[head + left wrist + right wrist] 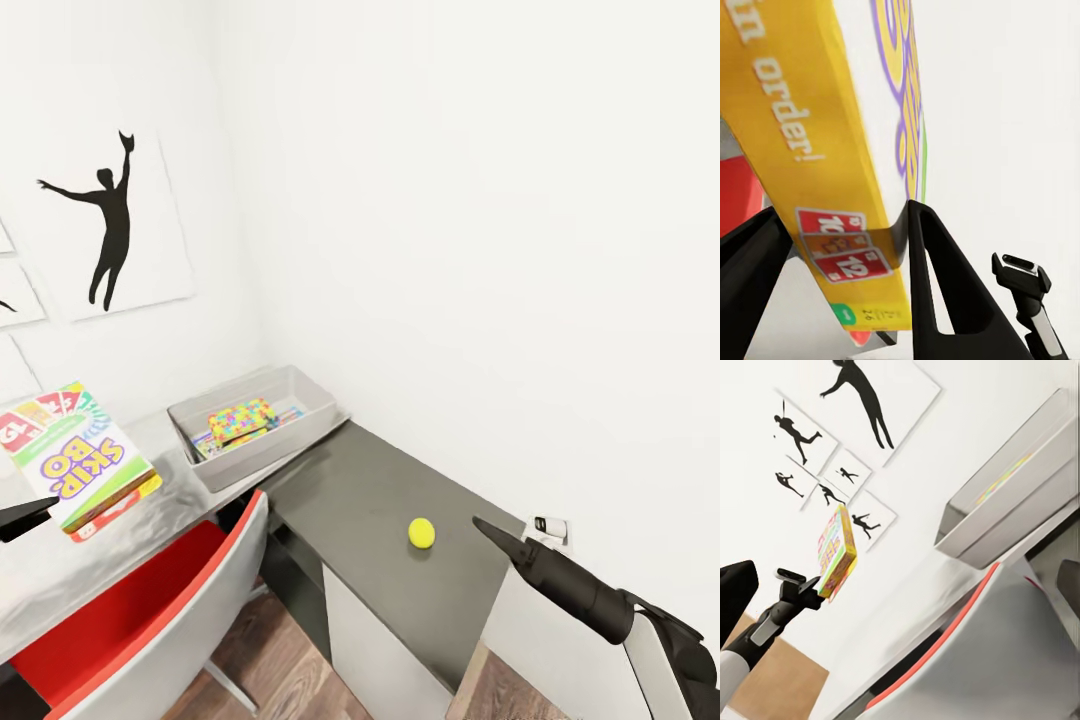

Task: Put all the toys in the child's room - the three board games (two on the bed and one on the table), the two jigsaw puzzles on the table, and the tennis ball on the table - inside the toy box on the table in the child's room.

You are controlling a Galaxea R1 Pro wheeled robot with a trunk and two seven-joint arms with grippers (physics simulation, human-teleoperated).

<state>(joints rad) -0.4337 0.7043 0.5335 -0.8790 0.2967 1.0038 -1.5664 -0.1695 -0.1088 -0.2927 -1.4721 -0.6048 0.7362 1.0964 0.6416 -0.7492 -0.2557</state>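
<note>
Red chair [150, 620] below held Skip-Bo box [80, 455]

The board game box [78, 455] has "SKIP BO" printed in large purple-outlined yellow letters across its lid; its yellow side [817, 172] reads "order!", with red cards numbered 10 and 12.
</note>
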